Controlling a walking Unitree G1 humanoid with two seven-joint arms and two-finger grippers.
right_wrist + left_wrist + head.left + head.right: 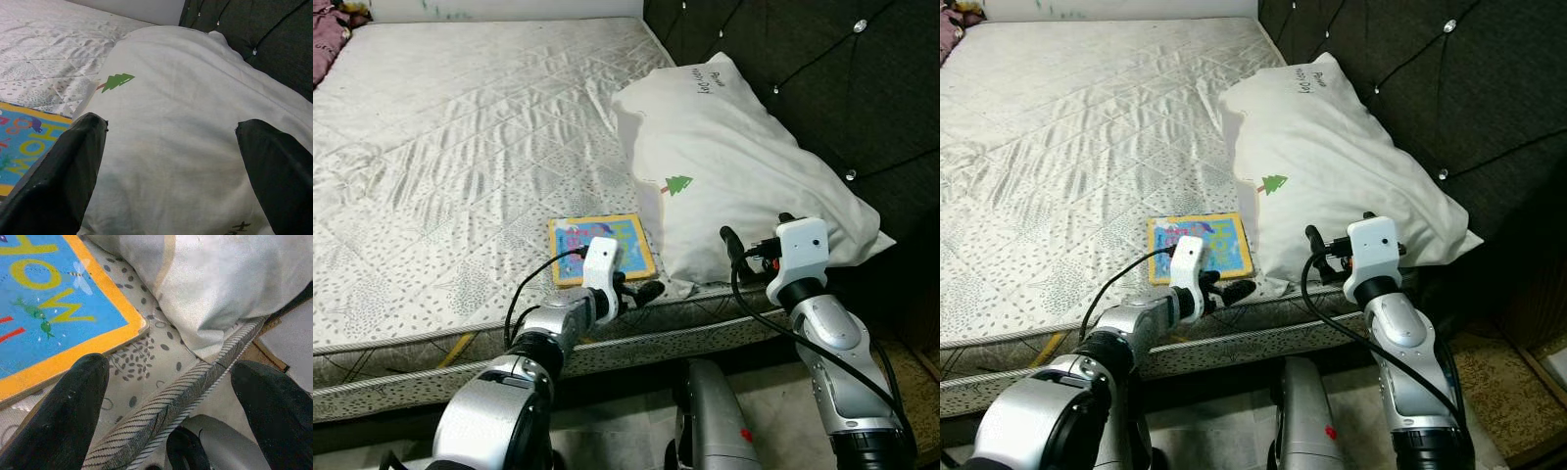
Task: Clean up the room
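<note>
Far upper left of the head view, a scrap of purplish cloth [325,44] sits at the corner of the mattress [460,147]; that can wait. Lower and nearer the middle, the picture book [600,249] with its orange border lies flat close to the mattress edge, its right side just beside the white pillow [734,166].

My left gripper [641,291] hangs at the mattress edge, just below the book's lower right corner. Its fingers are spread wide with nothing between them: in the wrist view one black fingertip [73,406] sits over the book's orange border and the other hangs out past the striped piping of the mattress edge [195,391]. The book, I judge, is the thing to pick up now. To do it well I should slide forward and a little left so the corner comes between my fingers, then close on the cover's edge rather than press down on the flat face, since a thin board lying flat gives little to grip. Catching the pillow's hem would drag it along, so I would stay off that side.

Further right, my right gripper [754,245] is raised in front of the pillow's lower edge, fingers also wide apart and empty, the pillow's green tree print [115,81] ahead of it. The dark tufted headboard [822,69] closes off the upper right
</note>
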